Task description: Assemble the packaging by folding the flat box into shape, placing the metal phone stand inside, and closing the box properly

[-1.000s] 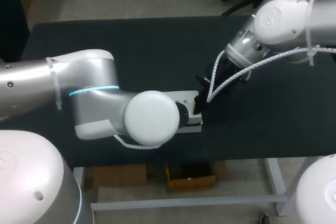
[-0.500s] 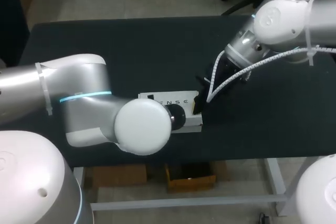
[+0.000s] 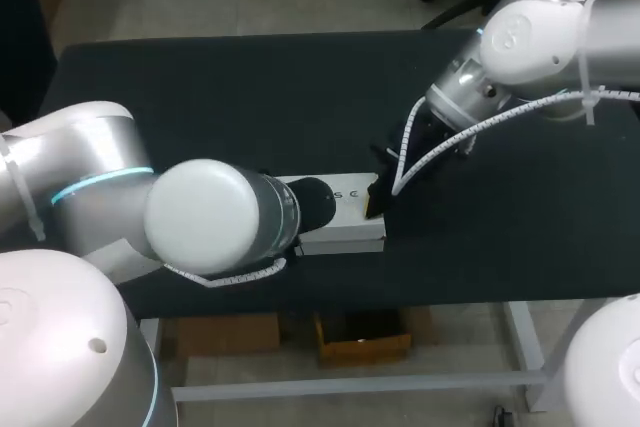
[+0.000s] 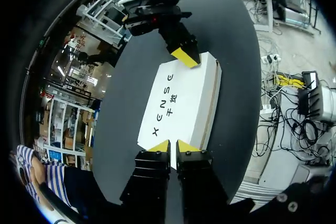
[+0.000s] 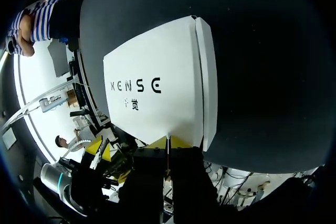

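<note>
Near the front edge of the bench (image 3: 250, 97), midway along, the white box (image 3: 350, 222) lies flat and closed. My left gripper (image 4: 172, 147), still closing, and right gripper (image 5: 167, 142), clenched empty, sit at its opposite ends.

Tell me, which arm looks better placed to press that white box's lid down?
Probably the right: the right gripper has its shut tips over the box, beside the lid's seam. The left gripper, not quite shut yet, sits only at the opposite end.
</note>
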